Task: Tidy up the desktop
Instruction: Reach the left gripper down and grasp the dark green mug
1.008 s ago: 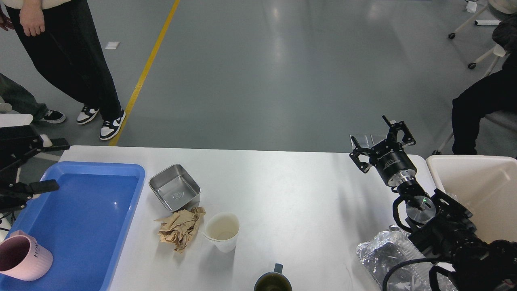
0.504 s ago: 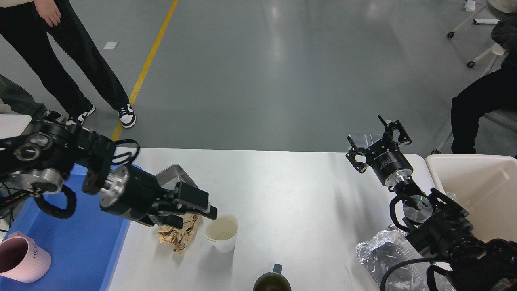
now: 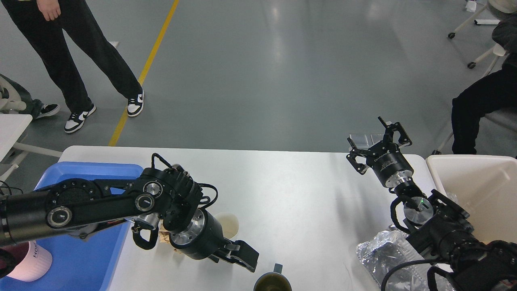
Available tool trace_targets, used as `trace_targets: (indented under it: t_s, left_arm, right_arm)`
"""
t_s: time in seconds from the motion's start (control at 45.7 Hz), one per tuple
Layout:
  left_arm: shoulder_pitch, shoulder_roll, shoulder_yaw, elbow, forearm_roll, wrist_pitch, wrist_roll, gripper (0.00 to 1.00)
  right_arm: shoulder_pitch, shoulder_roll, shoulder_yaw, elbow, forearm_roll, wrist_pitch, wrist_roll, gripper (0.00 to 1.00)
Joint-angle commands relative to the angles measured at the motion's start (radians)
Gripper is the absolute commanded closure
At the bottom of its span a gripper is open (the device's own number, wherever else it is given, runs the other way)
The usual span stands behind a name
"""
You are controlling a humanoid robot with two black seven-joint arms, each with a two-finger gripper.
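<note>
Bright, evenly lit overhead view with soft shadows and mild glare.

Light falls from above: pale reflections streak the glossy grey floor [image 3: 278,52], and the white desktop [image 3: 291,194] shows a gentle sheen. Soft, faint shadows sit beneath both black arms. Crumpled foil [image 3: 379,254] at lower right glints. Focus is sharp throughout; dark arm housings lose detail. Straight edges bow slightly toward the frame's corners.
</note>
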Motion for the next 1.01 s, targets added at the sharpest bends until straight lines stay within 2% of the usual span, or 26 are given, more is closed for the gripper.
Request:
trace_targets:
  t_s: [0.0, 0.329, 0.482, 0.92, 0.986]
  left_arm:
    - [0.002, -0.05, 0.025, 0.049, 0.028, -0.002, 0.004, 0.05]
    - [0.03, -0.167, 0.059, 0.144, 0.1, -0.002, 0.002, 0.07]
    - [0.064, -0.204, 0.059, 0.181, 0.145, 0.0, 0.002, 0.13]
    - [0.122, -0.299, 0.059, 0.282, 0.258, -0.013, -0.008, 0.4]
    - [0.133, -0.313, 0.059, 0.296, 0.271, -0.014, -0.01, 0.49]
  right_arm:
    - [0.003, 0.0, 0.0, 0.0, 0.0, 0.0, 0.0, 0.0]
    - [-0.003, -0.006, 0.0, 0.0, 0.0, 0.003, -0.001, 0.0]
    - [-0.005, -0.008, -0.001, 0.0, -0.002, 0.003, -0.001, 0.0]
    - [-0.005, -0.011, -0.037, 0.001, -0.002, 0.003, 0.0, 0.0]
    - [-0.005, -0.011, -0.043, 0.001, -0.002, 0.003, 0.0, 0.0]
